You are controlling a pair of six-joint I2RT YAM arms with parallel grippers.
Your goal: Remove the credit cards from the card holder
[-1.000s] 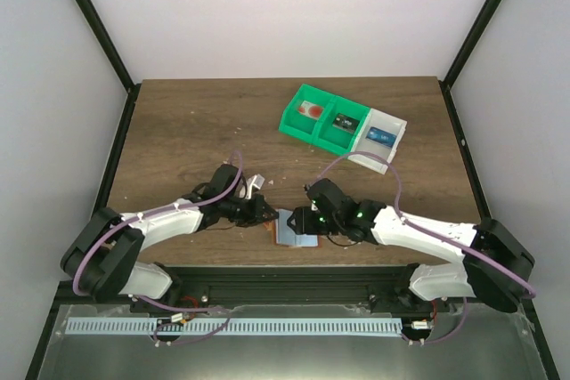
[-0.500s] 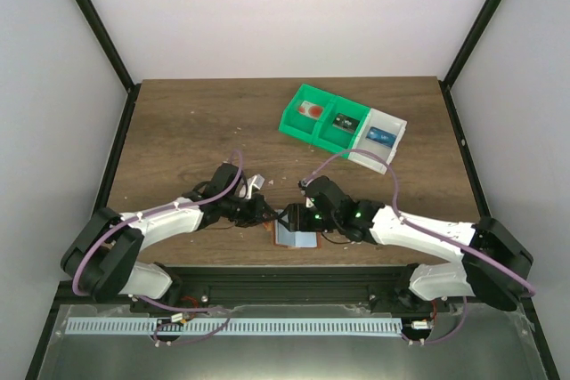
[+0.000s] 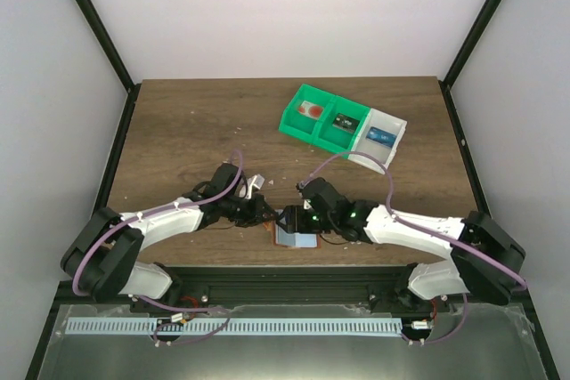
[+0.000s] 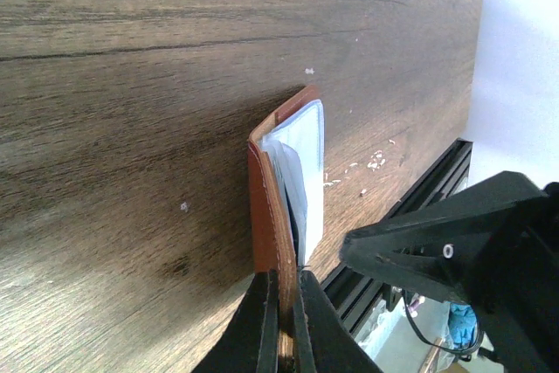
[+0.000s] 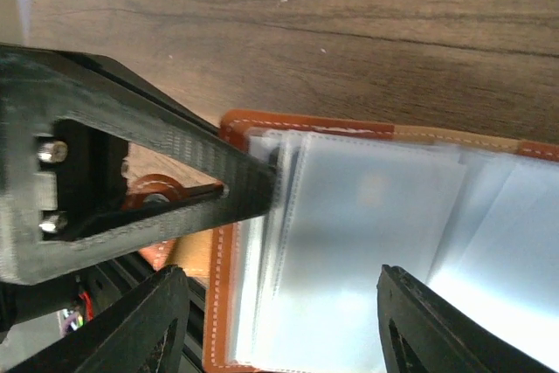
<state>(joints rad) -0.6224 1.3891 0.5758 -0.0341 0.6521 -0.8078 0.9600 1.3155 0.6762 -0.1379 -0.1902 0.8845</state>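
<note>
My left tool [image 4: 282, 290] is clenched on the brown cover edge of the holder [image 4: 262, 207], pinning that flap at the near edge of the tabletop [image 3: 196, 131]. My right tool [image 5: 279, 307] is released, its fingers spread wide with nothing between them, and it hangs right over the open holder. The pale sleeves [image 5: 376, 216] lie straight below it, inside the span of its fingers.

The relation that matters is that the sleeves fan away from the pinned cover toward my right arm. Their long side runs across my right tool's gap, so the stack lies broadside to the fingers rather than edge-on. My right tool is the free one, and I judge it must make the pull while the left anchors. I cannot tell which sleeve holds a card or which edge is its mouth.
</note>
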